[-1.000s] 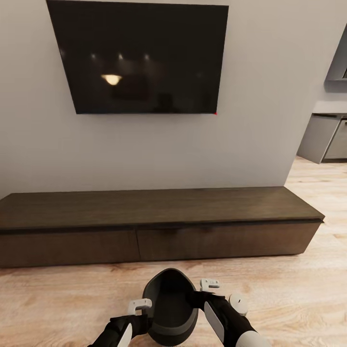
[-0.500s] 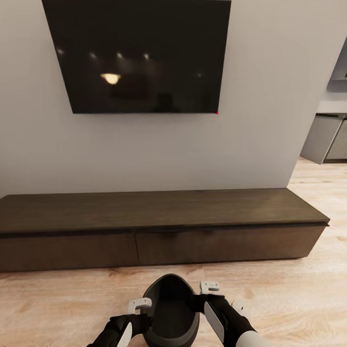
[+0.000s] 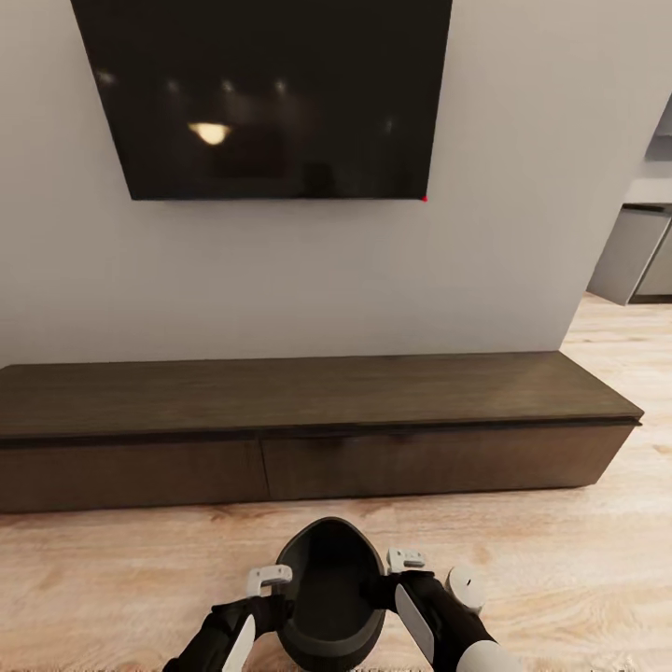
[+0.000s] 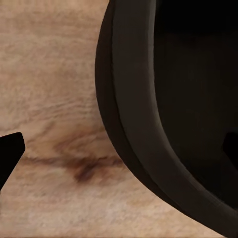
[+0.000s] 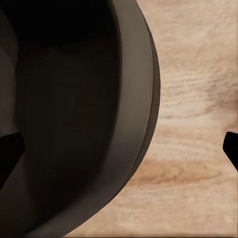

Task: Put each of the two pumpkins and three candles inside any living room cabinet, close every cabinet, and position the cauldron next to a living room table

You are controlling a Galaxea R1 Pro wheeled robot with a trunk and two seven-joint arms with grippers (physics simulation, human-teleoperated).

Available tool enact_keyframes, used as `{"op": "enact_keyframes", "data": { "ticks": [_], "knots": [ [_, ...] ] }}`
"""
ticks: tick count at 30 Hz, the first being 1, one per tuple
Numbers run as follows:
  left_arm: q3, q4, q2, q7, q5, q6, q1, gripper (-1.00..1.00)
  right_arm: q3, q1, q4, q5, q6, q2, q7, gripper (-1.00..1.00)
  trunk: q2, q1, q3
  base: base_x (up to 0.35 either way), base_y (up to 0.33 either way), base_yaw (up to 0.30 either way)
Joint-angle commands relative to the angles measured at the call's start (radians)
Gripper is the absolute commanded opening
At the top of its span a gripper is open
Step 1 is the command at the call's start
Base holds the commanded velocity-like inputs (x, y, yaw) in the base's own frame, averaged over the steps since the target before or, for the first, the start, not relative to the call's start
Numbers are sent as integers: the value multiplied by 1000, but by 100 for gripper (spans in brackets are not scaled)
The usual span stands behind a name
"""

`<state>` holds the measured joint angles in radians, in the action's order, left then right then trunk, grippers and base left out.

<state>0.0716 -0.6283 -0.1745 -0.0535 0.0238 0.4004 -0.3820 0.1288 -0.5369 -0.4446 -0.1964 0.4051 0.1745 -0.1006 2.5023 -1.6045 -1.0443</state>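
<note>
Soft even light, sharp renders

Dark cauldron [image 5: 74, 124] rim between spread jaws, above wooden floor [image 5: 193, 148]

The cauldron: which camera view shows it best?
The head view: the whole cauldron shows there, dark and hollow, between both arms above the floor. The left wrist and right wrist views each show part of its rim and dark inside.

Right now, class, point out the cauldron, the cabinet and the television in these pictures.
cauldron [image 3: 329, 597]: head view, dark inner wall of the bowl.
cabinet [image 3: 308, 397]: head view, middle of its dark-brown wooden top.
television [image 3: 266, 93]: head view, centre of the black wall-mounted screen.
</note>
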Motion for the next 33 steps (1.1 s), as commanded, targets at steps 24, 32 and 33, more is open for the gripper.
{"op": "enact_keyframes", "data": {
  "ticks": [24,32,33],
  "knots": [
    [0,-11,0,0,13,-11,0,100,0,2,15,5,-78,0,1,100,4,-8,-66,0,0,0],
    [0,-11,0,0,13,-11,0,100,0,2,15,4,-79,0,1,100,4,-8,-66,0,0,0],
    [-1,-11,0,0,13,-11,0,100,0,2,15,4,-80,0,1,100,4,-8,-70,0,0,0]
  ]
}}
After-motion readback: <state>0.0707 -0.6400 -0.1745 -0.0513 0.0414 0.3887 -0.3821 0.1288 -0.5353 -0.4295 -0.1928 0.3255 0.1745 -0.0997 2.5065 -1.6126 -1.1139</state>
